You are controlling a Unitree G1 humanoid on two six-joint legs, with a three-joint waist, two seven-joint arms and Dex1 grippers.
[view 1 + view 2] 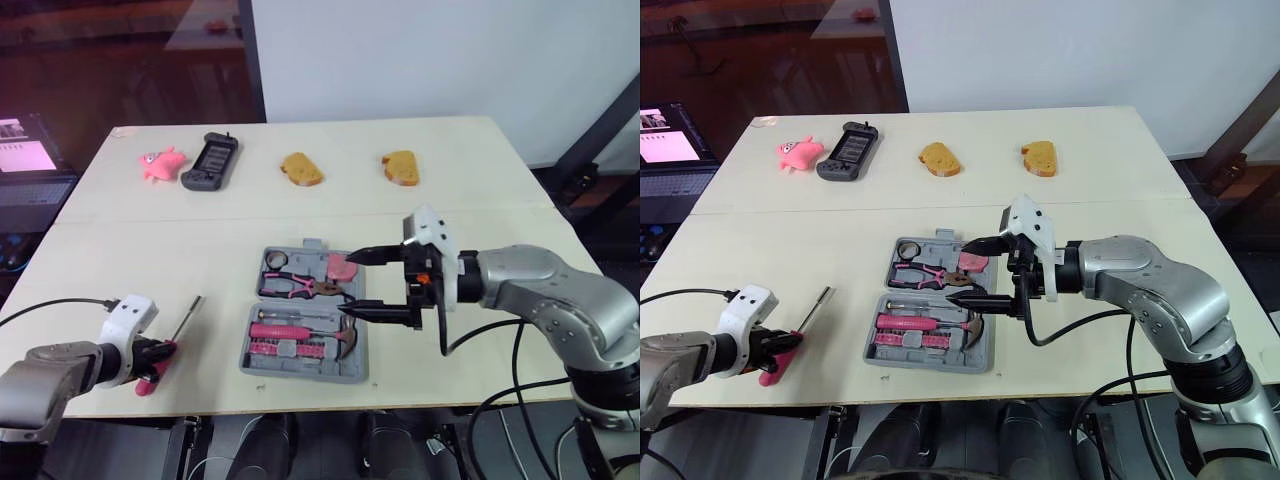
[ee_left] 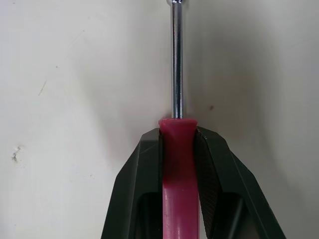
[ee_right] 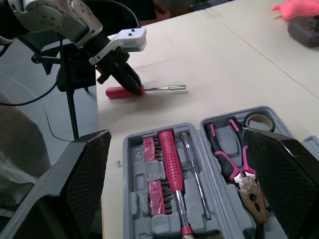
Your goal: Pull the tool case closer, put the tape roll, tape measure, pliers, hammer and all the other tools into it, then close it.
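At the lower left of the head view, the pink-handled screwdriver (image 1: 185, 320) lies on the surface (image 1: 200, 250). Its shaft points up-right toward the open tool case (image 1: 300, 370), and the left end effector (image 1: 163, 350) pinches its handle. The right end effector (image 1: 350, 285) hovers spread wide over the case.

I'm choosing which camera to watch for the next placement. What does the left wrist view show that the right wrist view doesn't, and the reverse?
The left wrist view adds a close look at the left gripper's fingers pressed on both sides of the pink screwdriver handle. The right wrist view adds the open tool case holding pliers and tape roll, between the right gripper's open fingers. Both show that screwdriver gripped, with the table beneath.
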